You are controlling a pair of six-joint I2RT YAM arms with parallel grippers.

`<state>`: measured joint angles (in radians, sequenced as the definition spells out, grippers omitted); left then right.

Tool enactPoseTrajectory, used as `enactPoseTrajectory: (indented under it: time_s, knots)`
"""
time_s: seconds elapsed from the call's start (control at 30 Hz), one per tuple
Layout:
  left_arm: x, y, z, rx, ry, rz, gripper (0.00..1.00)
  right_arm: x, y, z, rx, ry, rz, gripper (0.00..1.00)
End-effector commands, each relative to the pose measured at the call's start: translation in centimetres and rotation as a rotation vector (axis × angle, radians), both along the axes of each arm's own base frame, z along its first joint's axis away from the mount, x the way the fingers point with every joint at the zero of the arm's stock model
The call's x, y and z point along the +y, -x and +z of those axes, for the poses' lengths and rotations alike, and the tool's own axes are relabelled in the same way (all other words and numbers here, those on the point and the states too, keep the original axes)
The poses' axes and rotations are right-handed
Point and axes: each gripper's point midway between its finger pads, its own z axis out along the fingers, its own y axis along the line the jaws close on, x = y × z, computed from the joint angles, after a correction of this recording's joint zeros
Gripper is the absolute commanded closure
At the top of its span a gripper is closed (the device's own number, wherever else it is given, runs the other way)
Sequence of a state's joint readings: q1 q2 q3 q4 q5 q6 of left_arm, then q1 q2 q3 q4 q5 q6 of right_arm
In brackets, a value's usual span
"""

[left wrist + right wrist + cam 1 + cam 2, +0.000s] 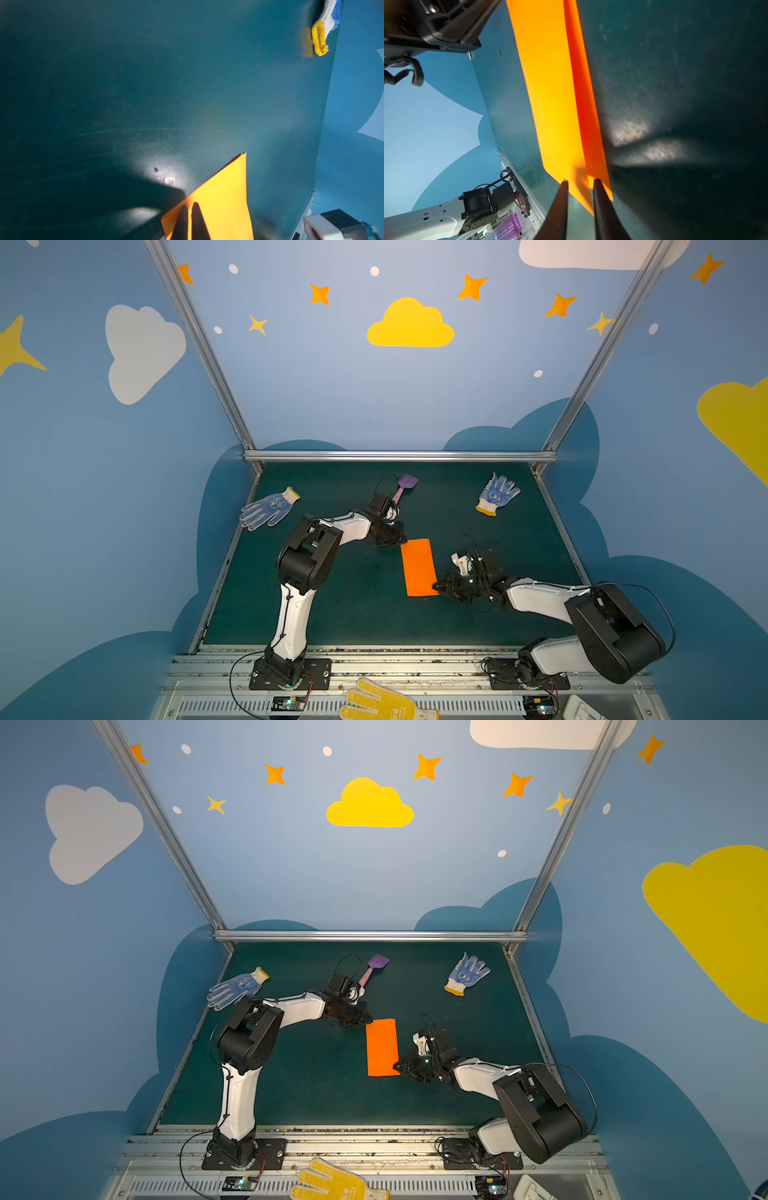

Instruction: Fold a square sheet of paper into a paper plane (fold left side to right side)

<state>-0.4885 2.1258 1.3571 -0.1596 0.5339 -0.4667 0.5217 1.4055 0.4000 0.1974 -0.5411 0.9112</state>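
Observation:
The square sheet of paper (419,567) (382,1047) lies on the green mat folded in half, a bright-orange upright rectangle; no paper plane shape is in view. My left gripper (398,540) (367,1021) is shut, its tips (188,204) resting on the sheet (224,197) at the far left corner. At the near right corner is my right gripper (435,585) (395,1065). In the right wrist view its jaws (580,180) stand a little apart, with the lifted upper layer of the paper (550,93) between the fingers.
A purple-headed spatula (405,485) lies behind the left gripper. Blue-dotted gloves lie at far left (268,508) and far right (496,493). A yellow glove (382,701) sits on the front rail. Aluminium rails edge the mat.

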Motion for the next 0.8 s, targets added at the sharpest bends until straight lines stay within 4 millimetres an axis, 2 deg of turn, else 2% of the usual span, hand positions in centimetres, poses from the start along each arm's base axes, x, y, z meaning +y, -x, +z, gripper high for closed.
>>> enactPoseTrajectory:
  time_s: [0.0,0.13,0.23,0.47,0.77]
  knots:
    - [1.6,1.6,-3.3,0.068,-0.092,0.008,0.91,-0.4,0.4,-0.2,0.004,0.011,-0.003,0.82]
    - [1.7,1.6,-3.4,0.069,-0.093,0.007,0.91,-0.5,0.2,0.0,0.001,0.010,-0.010,0.87]
    - [1.6,1.6,-3.4,0.070,-0.090,0.005,0.91,-0.2,-0.3,0.6,-0.013,0.002,-0.006,0.99]
    - [1.6,1.6,-3.4,0.073,-0.085,0.001,0.93,2.2,-1.7,2.2,-0.039,-0.041,0.047,1.00]
    - [1.7,1.8,-3.5,0.077,-0.093,-0.004,0.93,5.2,-3.6,2.1,-0.040,-0.049,0.086,1.00]
